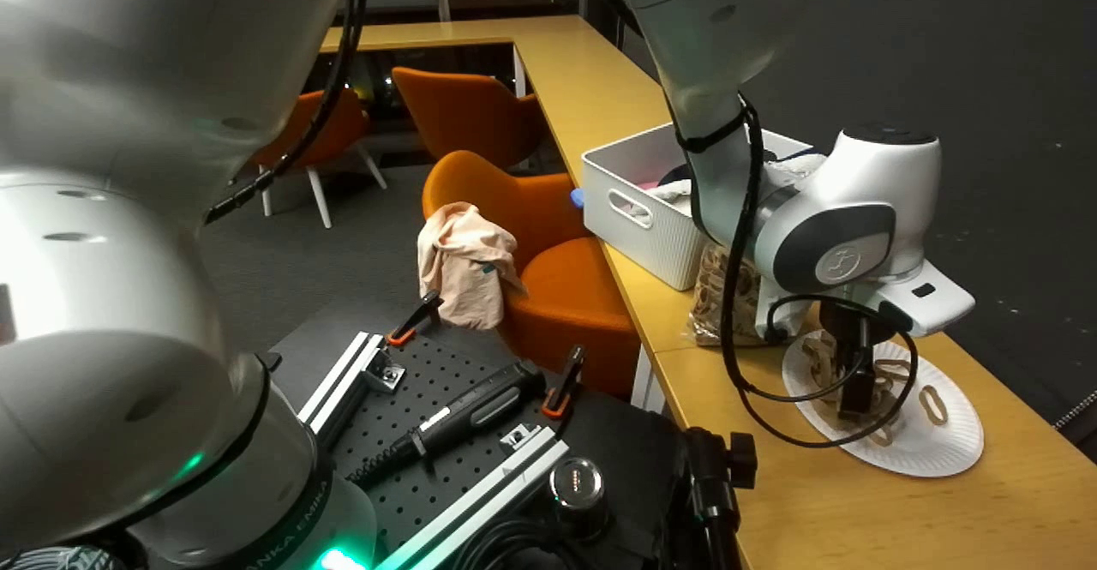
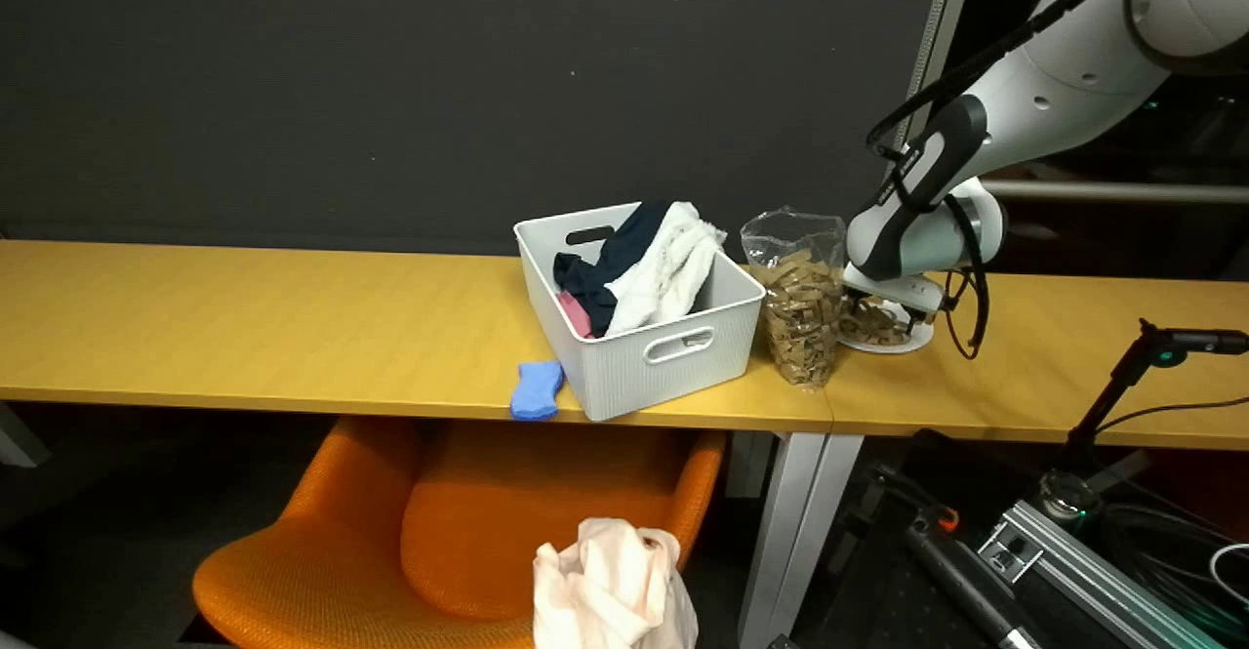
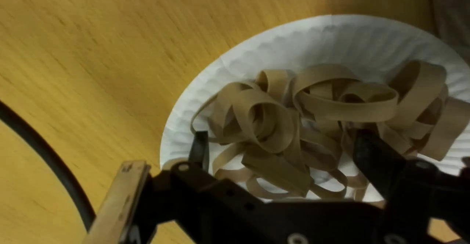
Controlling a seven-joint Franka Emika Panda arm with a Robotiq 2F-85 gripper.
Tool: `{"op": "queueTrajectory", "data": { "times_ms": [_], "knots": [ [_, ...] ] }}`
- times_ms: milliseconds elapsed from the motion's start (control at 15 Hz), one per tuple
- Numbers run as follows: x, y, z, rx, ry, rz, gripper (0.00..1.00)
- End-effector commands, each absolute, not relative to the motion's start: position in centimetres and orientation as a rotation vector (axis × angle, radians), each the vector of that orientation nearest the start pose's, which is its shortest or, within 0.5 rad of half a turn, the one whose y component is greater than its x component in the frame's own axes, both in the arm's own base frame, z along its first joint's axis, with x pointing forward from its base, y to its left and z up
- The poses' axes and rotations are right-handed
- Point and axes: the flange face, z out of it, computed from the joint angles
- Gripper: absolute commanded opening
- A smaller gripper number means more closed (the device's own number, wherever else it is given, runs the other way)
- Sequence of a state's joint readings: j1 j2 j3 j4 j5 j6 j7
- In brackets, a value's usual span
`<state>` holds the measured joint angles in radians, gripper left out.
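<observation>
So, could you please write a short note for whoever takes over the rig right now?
Gripper: open at the tan bands, nothing visibly held; contact is unclear.
Things: those bands lie on the white plate; a clear bag of similar bands stands between it and the white bin.
Done: gripper positioned over the plate.
Left: likely a grasp; no band is lifted yet.

A table (image 2: 244, 327) is bearing a white bin (image 2: 624, 381), a blue object (image 2: 537, 392) and a clear bag (image 2: 800, 317). A plate (image 1: 951, 443) is lying beside the bag.
</observation>
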<state>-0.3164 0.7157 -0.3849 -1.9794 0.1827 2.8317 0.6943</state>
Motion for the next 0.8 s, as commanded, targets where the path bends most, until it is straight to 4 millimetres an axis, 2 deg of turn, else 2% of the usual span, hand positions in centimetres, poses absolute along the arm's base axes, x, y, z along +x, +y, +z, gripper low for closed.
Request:
{"op": "queueTrajectory", "data": {
  "times_ms": [0, 267, 333, 400, 467, 733],
  "knots": [
    [47.9, -41.3, 12.9, -2.46, 2.192, -0.348, 1.0],
    [48.3, -41.6, 11.7, -2.461, 2.187, -0.357, 1.0],
    [48.4, -41.6, 11.6, -2.454, 2.19, -0.359, 0.75],
    [48.5, -41.7, 11.6, -2.45, 2.192, -0.36, 0.74],
    [48.5, -41.8, 11.9, -2.449, 2.192, -0.365, 0.68],
    [48.6, -41.8, 12.6, -2.438, 2.191, -0.375, 0.36]
  ]
}}
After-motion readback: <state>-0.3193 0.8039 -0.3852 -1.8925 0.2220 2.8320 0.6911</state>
